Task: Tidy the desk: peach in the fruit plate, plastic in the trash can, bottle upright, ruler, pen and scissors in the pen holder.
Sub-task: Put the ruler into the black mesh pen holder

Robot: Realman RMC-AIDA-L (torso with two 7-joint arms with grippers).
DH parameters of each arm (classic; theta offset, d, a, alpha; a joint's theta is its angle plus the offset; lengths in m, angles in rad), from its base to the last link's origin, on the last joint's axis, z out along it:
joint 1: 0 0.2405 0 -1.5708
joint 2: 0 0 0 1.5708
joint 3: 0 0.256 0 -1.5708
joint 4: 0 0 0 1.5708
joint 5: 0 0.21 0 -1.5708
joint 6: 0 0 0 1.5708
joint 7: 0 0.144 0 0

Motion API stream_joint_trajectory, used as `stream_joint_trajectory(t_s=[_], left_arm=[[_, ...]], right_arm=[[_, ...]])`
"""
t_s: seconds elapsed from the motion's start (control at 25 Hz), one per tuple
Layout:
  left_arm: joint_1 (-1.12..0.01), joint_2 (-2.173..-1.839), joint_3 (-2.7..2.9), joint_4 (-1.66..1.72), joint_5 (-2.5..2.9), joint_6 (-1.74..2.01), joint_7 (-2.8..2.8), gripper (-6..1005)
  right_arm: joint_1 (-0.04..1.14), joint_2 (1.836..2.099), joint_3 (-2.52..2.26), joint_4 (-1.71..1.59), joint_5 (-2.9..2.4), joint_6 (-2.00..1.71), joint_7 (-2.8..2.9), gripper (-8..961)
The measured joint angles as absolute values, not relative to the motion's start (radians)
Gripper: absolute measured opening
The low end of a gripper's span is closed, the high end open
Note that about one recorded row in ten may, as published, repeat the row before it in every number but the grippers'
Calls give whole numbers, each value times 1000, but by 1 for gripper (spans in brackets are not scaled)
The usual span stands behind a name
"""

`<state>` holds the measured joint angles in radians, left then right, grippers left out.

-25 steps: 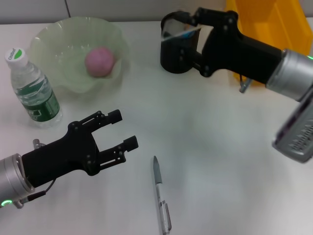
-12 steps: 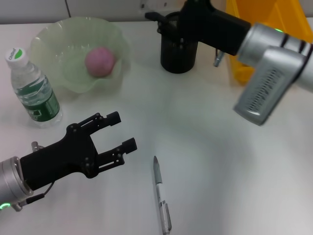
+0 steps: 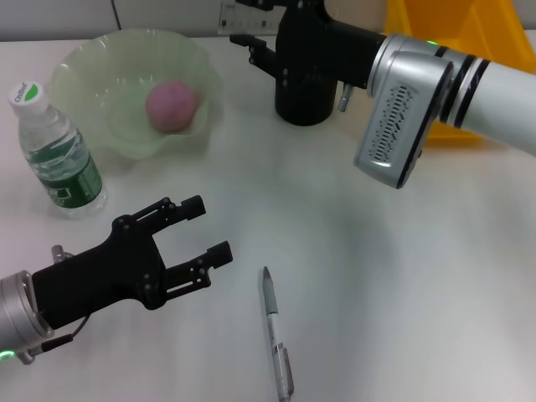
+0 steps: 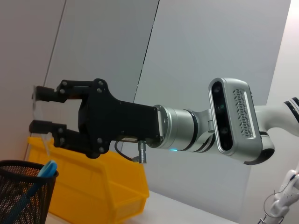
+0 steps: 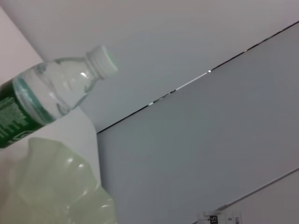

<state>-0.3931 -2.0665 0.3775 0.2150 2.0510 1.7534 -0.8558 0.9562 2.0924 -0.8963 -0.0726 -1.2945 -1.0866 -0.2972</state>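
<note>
Our left gripper (image 3: 198,228) hovered with fingers spread beside the pen (image 3: 275,333) on the desk (image 3: 377,276). Our right gripper (image 4: 41,109), holding the clear ruler, hung above the pen holder (image 3: 303,99); we risked nudging it over.

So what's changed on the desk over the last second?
The right pincer swung from beside the pen holder to above and past it, still holding the clear ruler. The left pincer stayed open near the pen; peach and bottle unmoved.
</note>
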Motion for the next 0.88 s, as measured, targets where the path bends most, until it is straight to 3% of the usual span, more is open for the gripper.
stream_joint_trajectory(t_s=[0.88], left_arm=[[-403, -2066, 396, 218, 2052, 1805, -844, 783]], right_arm=[[999, 2092, -882, -38, -1098, -1056, 29, 380]])
